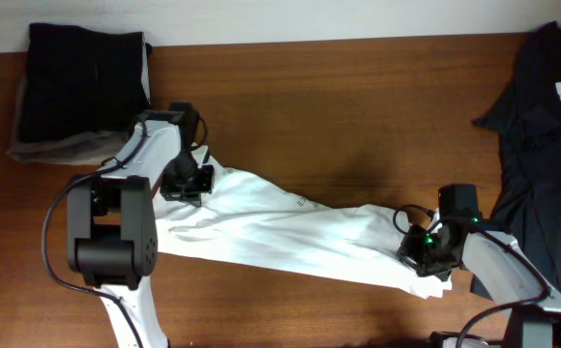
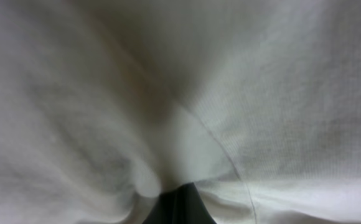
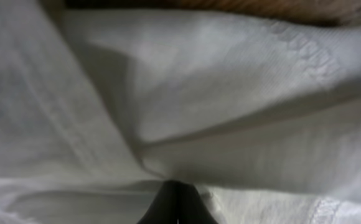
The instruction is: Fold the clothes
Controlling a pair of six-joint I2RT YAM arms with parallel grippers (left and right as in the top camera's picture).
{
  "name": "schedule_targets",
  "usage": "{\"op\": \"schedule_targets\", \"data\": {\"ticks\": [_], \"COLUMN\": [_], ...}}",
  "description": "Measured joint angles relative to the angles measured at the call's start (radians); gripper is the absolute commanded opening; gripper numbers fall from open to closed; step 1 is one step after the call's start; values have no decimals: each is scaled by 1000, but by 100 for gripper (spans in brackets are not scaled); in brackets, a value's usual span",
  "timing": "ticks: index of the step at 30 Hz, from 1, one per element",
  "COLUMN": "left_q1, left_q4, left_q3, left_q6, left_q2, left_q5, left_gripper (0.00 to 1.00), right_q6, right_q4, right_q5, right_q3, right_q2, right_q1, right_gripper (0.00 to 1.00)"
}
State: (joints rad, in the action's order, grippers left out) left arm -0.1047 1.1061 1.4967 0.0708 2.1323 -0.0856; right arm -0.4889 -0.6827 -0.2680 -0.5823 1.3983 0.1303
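Note:
The white T-shirt [image 1: 290, 232] lies stretched in a long wrinkled band across the wooden table, from left of centre to lower right. My left gripper [image 1: 188, 183] is shut on the shirt's upper left end; white cloth [image 2: 243, 99] fills the left wrist view above the closed dark jaws [image 2: 179, 202]. My right gripper [image 1: 426, 253] is shut on the shirt's lower right end; its view shows folded white cloth [image 3: 230, 112] pinched at the closed jaws [image 3: 175, 202], with a hem at the right.
A folded dark garment [image 1: 85, 82] on a grey cloth lies at the back left. A dark navy garment [image 1: 542, 116] with white lettering is heaped at the right edge. Bare wood table [image 1: 358, 106] lies behind the shirt.

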Motion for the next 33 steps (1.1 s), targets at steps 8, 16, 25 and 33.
{"op": "schedule_targets", "data": {"ticks": [8,16,25,33], "left_q1": [118,200,314,314], "left_q4": [-37,-107,-45,-41], "left_q3": [4,11,39,39], "left_q6": [26,138,163,173], "left_q2": [3,3,10,-122], "left_q5": [-54,-79,-53,-32], "left_gripper": [0,1,1,1], "right_q6": [-5,48,205,210], "right_q4": [28,-68,-382,-280], "right_q5": [-155,84,77,-19], "right_q3": [-150,-430,-752,-677], "right_q2": [223,322,329,360], "right_q1": [52,87,42,-288], "right_gripper": [4,4,4,4]}}
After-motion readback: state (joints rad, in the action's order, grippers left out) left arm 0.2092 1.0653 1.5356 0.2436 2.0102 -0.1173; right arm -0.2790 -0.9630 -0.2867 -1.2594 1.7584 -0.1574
